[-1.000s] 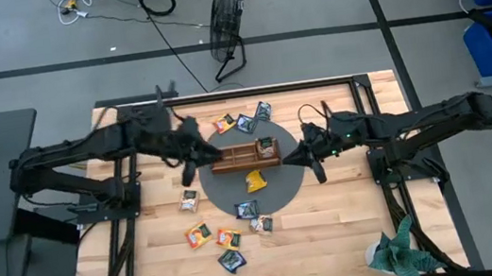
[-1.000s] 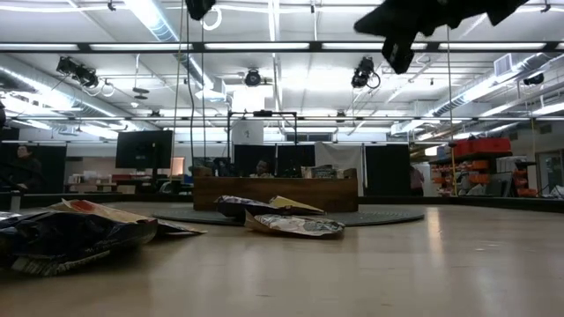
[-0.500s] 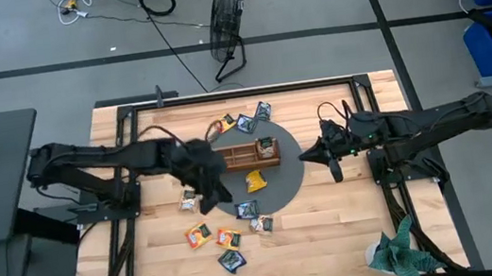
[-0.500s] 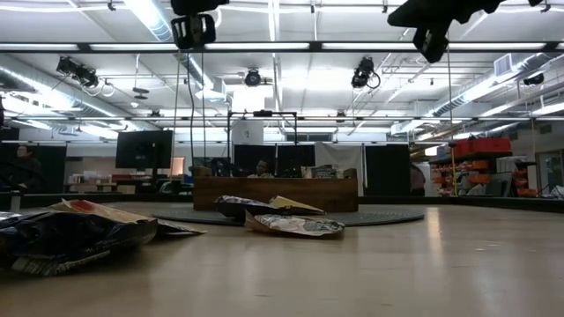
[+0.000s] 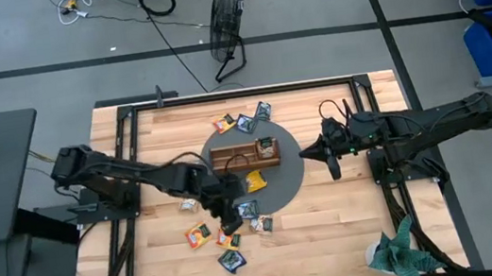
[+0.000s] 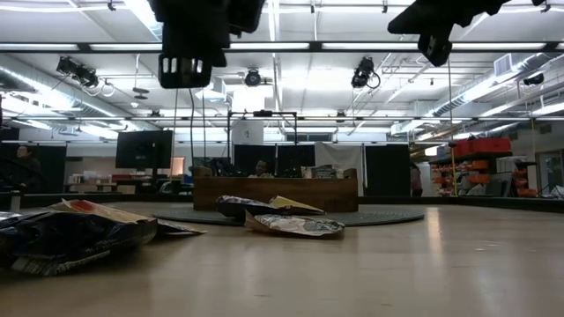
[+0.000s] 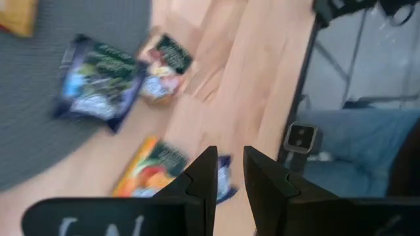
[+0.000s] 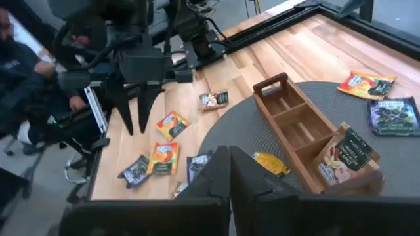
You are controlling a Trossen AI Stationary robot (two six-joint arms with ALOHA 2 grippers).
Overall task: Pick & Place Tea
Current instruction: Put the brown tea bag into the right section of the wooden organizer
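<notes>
High view: left gripper point(image 5: 230, 224) part-open, seemingly empty, moved from brown wooden compartment tray point(image 5: 245, 156) to front sachets point(image 5: 229, 239); right gripper point(image 5: 333, 165) closed, retracted.

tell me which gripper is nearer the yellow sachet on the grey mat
Left. The left gripper hangs just past the mat's edge, a short way from the yellow sachet. The right gripper waits off the mat's far side, farther away.

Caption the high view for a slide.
Left end effector hovers above scattered tea sachets beside the grey mat; right end effector, shut, waits near the wooden tray.
</notes>
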